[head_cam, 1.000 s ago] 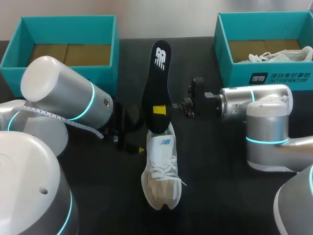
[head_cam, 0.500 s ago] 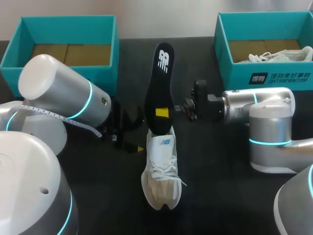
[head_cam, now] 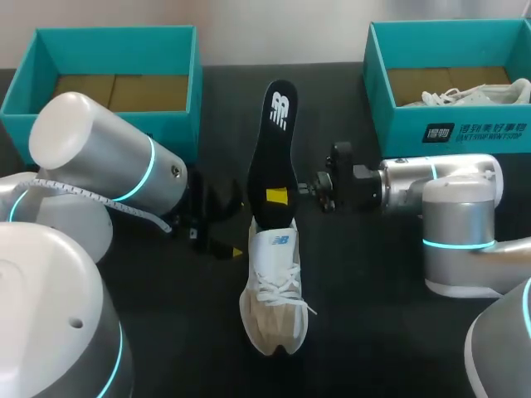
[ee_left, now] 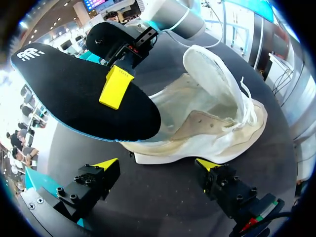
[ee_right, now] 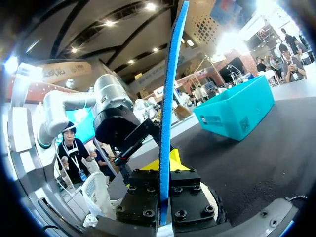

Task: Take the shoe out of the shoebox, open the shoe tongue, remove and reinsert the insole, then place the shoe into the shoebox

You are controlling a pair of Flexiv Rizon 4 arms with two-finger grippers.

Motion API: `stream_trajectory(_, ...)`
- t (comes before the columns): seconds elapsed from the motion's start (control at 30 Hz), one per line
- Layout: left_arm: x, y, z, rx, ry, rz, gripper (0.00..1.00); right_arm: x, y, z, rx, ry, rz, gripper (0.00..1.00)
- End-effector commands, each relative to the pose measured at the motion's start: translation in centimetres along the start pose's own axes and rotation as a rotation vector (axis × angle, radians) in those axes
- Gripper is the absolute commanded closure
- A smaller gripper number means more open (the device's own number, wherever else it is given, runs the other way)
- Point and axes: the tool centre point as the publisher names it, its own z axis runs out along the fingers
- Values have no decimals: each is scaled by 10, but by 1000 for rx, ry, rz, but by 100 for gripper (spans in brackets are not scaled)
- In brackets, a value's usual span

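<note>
A white shoe (head_cam: 274, 286) lies on the dark table, toe toward me, with its tongue folded open (ee_left: 217, 74). The black insole (head_cam: 272, 153) stands tilted above the shoe's heel, its lower end at the opening. My right gripper (head_cam: 278, 197) is shut on the insole near that lower end; in the right wrist view the insole (ee_right: 170, 94) shows edge-on between the gripper's (ee_right: 164, 197) jaws. My left gripper (ee_left: 157, 165) is open beside the shoe (ee_left: 207, 123), one yellow fingertip (ee_left: 106, 163) toward the heel, the other toward the laces, and touches nothing.
A teal shoebox (head_cam: 108, 75) stands at the back left with only cardboard inside. A second teal shoebox (head_cam: 452, 124) at the back right holds another white shoe (head_cam: 473, 93). My left arm's big grey link (head_cam: 108, 162) fills the left side.
My right gripper has shifted slightly to the right with the insole, whose top end has swung right too. The shoe and left gripper have stayed put.
</note>
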Motion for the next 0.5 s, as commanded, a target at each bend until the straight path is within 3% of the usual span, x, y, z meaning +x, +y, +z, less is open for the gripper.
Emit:
stream_trajectory(0.03,1,1,-2,2,0,1,0,7,-6,5,-22,-39,1,100)
stream_trajectory(0.5,1,1,-2,2,0,1,0,13,-21,6,-44,-129,-7,100)
